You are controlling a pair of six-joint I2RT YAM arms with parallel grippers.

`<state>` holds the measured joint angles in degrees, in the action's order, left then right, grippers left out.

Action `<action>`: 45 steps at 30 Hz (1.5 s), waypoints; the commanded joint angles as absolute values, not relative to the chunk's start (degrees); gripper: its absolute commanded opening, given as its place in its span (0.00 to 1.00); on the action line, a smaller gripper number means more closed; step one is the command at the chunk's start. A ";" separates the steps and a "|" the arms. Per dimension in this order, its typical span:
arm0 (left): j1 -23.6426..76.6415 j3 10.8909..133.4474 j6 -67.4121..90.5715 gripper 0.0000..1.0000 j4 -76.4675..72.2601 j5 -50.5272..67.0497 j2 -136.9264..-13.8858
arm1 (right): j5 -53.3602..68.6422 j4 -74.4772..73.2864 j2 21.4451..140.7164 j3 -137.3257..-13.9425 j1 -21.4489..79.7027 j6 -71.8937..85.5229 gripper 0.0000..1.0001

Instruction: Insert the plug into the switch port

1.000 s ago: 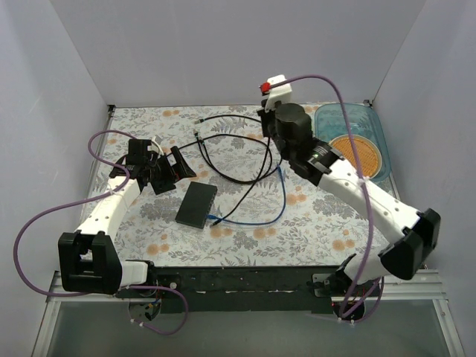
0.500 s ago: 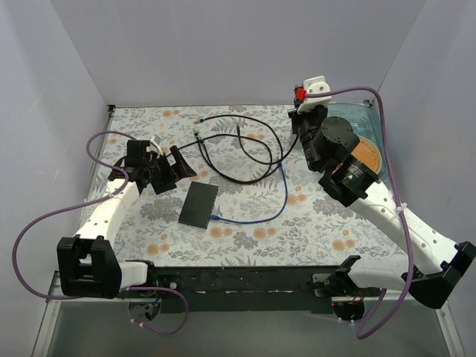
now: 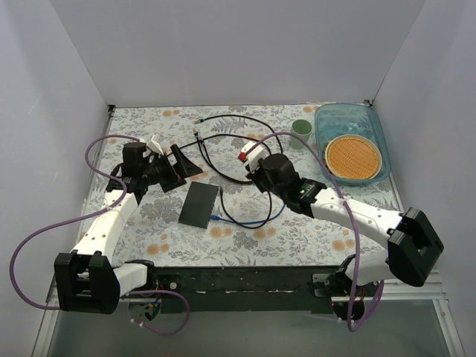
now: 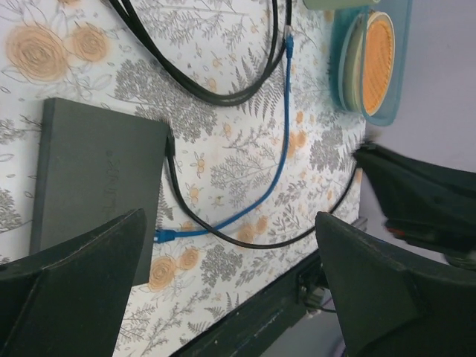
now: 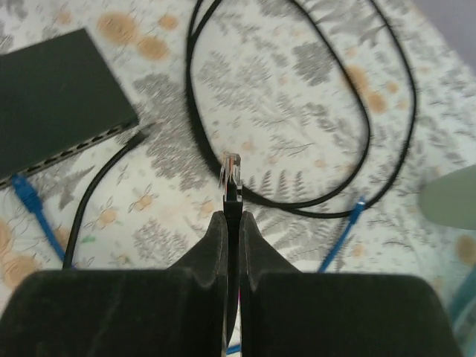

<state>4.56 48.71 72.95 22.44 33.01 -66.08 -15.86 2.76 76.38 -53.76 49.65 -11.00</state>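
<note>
Clenching the clear, boxy plug (image 5: 232, 169), the right claw (image 5: 230, 220) hangs above floral cloth (image 5: 297, 134); left claw (image 4: 229, 219) gapes.

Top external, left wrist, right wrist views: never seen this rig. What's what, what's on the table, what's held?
Two white robot arms are bolted at the near edge of a floral table. The top external view looks down from above and behind them. Each wrist view rides on an arm, looking past its own fingers. On the table lie a dark grey switch with a row of ports along one edge, looped black cables, a blue cable, a green cup and a teal tray holding an orange disc. The right end effector is shut on a clear plug on a black cable, not yet inserted. The left end effector is open and empty, hovering near the switch.
</note>
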 commanded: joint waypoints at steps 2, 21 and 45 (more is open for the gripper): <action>4.39 46.06 76.55 0.90 17.23 41.30 -65.65 | -8.01 7.99 79.88 -54.14 53.43 -6.68 0.01; 10.98 48.16 77.87 0.67 16.17 39.46 -70.75 | -1.32 7.82 87.27 -61.08 56.34 -4.04 0.01; 14.94 50.19 77.69 0.29 15.56 37.79 -74.09 | 6.68 6.59 88.68 -63.90 56.34 -0.97 0.01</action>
<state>14.61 48.53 78.30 16.25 38.30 -74.59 4.80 4.89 88.55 -61.39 56.01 -2.13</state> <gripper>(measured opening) 0.379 0.047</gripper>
